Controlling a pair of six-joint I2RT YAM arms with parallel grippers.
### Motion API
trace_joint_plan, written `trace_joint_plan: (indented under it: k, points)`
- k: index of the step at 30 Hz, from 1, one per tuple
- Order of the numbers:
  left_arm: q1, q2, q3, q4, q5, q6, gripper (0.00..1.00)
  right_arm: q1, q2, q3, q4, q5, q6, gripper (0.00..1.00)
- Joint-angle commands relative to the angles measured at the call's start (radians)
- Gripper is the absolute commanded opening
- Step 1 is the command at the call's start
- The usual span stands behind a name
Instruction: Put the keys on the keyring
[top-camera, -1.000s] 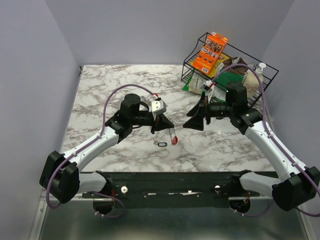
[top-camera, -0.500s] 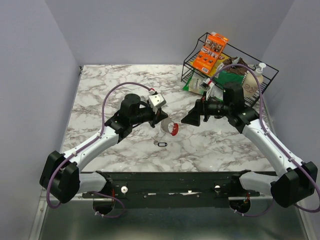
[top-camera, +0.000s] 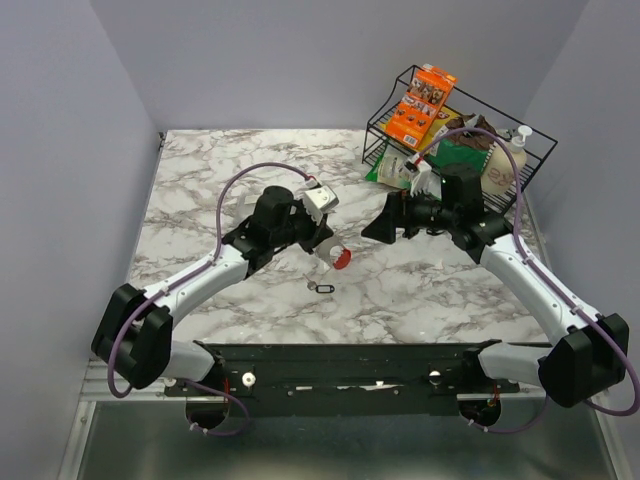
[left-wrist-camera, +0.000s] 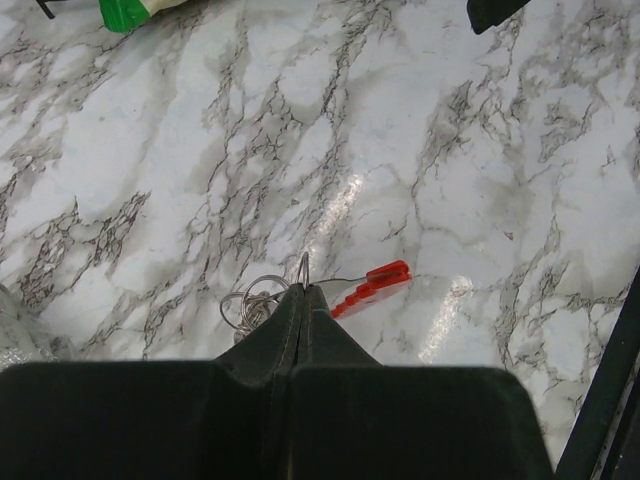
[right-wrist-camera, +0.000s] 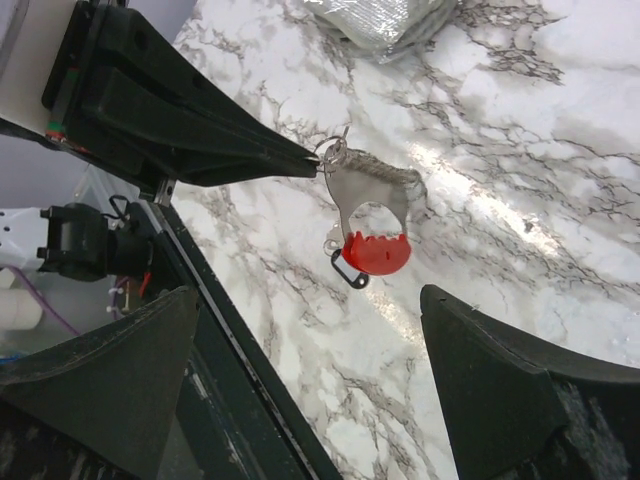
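The keyring (right-wrist-camera: 375, 215) has come down toward the desk (top-camera: 200, 180) in the last second. My left tool (left-wrist-camera: 303, 296), pinched tight on its wire ring, now dangles it just ahead of my right tool (top-camera: 377, 230), which has closed in, spread wide and empty. The key (top-camera: 322, 288) stays on the marble below, so I judge that threading hasn't started.

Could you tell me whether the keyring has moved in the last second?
Yes: held by the left end effector, the keyring has moved up the view, away from the unmoved key.
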Motion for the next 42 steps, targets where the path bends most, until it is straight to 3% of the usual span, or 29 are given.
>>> trace_joint_plan:
  k: [1, 7, 13, 21, 26, 42]
  points:
    - [-0.016, 0.044, 0.060, -0.022, -0.024, 0.021, 0.00, 0.006, -0.023, -0.004, -0.021, 0.100, -0.008, 1.00]
    - [-0.036, 0.077, 0.063, -0.004, -0.073, 0.022, 0.00, 0.005, -0.017, -0.003, -0.024, 0.160, 0.030, 0.99]
    - [-0.039, 0.057, 0.025, 0.043, -0.067, 0.035, 0.00, 0.006, 0.020, 0.010, -0.005, 0.088, 0.075, 0.92]
    - [-0.043, -0.017, -0.059, 0.143, -0.015, 0.064, 0.00, 0.006, 0.046, 0.022, 0.001, 0.058, 0.081, 0.89]
    - [-0.043, -0.031, -0.065, 0.125, -0.018, 0.076, 0.00, 0.008, 0.063, 0.024, 0.010, 0.019, 0.098, 0.88]
    - [-0.062, 0.242, 0.108, 0.163, -0.030, 0.010, 0.00, 0.006, 0.101, -0.010, 0.002, 0.143, 0.179, 0.86]
